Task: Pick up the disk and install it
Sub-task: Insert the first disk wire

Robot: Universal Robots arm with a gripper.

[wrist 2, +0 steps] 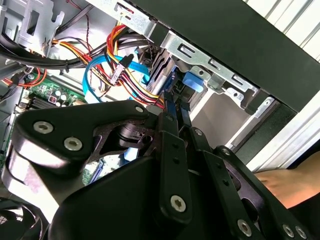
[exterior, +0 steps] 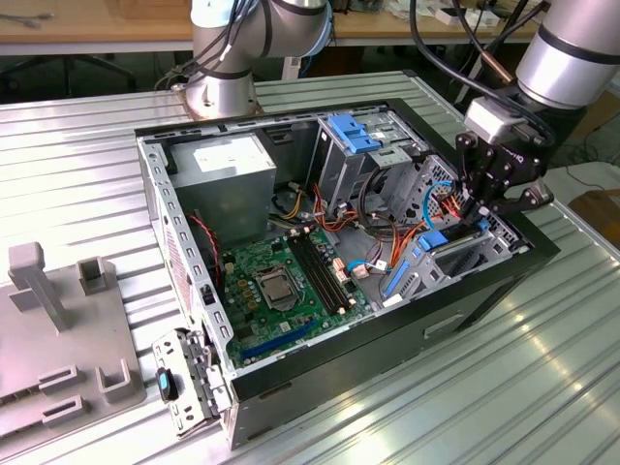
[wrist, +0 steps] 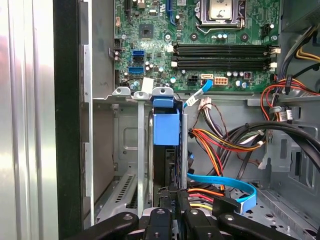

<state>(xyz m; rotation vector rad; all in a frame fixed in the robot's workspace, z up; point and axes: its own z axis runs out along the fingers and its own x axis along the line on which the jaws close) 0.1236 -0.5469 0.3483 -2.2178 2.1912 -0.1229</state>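
The disk stands on edge in the metal drive bay at the front corner of the open computer case, its blue carrier end up and the dark drive body below it. In the exterior view the disk shows as a blue patch just under my gripper, at that view's right. My gripper reaches down into the bay, and its black fingers are pinched together on the disk's thin edge. A blue end tab shows just past the fingertips in the second wrist view.
Orange, yellow and red power cables and a flat blue cable crowd the bay's side. The green motherboard lies on the case floor, with the grey power supply at the back. A grey fixture plate sits on the ribbed metal table.
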